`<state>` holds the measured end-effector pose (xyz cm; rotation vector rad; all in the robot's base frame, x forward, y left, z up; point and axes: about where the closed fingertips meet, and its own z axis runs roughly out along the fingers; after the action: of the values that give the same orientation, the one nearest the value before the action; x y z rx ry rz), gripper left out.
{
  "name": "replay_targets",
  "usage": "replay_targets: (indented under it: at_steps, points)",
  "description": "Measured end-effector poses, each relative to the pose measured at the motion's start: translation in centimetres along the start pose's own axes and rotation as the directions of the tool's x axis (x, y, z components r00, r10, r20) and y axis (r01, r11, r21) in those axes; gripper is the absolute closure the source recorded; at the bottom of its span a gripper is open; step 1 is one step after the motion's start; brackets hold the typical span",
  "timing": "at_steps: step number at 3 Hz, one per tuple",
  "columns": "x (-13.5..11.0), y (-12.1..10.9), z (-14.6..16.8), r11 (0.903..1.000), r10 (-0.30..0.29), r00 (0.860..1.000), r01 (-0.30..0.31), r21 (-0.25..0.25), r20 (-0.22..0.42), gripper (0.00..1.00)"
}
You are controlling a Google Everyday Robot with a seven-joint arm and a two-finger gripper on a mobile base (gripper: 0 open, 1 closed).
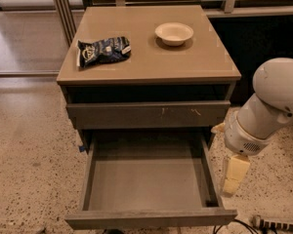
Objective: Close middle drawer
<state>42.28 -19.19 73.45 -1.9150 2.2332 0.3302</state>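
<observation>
The middle drawer point(146, 182) is pulled far out of the grey-brown cabinet toward me. Its flat grey inside holds nothing and its plain front point(146, 218) lies near the bottom edge of the camera view. My gripper point(233, 178) hangs pointing down just outside the drawer's right side wall, about level with the drawer's middle, apart from it and holding nothing that shows. The white arm point(271, 104) rises behind it at the right.
Above the open drawer is a closed drawer front with pale scratch marks point(146, 114). On the cabinet top point(151, 65) lie a dark chip bag point(103, 50) and a white bowl point(174, 33). A power strip and cables point(276, 223) lie on the speckled floor at bottom right.
</observation>
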Motion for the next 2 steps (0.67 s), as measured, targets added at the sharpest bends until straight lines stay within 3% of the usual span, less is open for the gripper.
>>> replay_targets:
  at_steps: [1,2]
  points:
    - [1.1,0.5,7.2,0.998,-0.043,0.999,0.044,-0.045,0.009,0.27]
    - [1.3,0.4,11.9,0.9939,-0.061,0.998,0.061,-0.092,0.009,0.5]
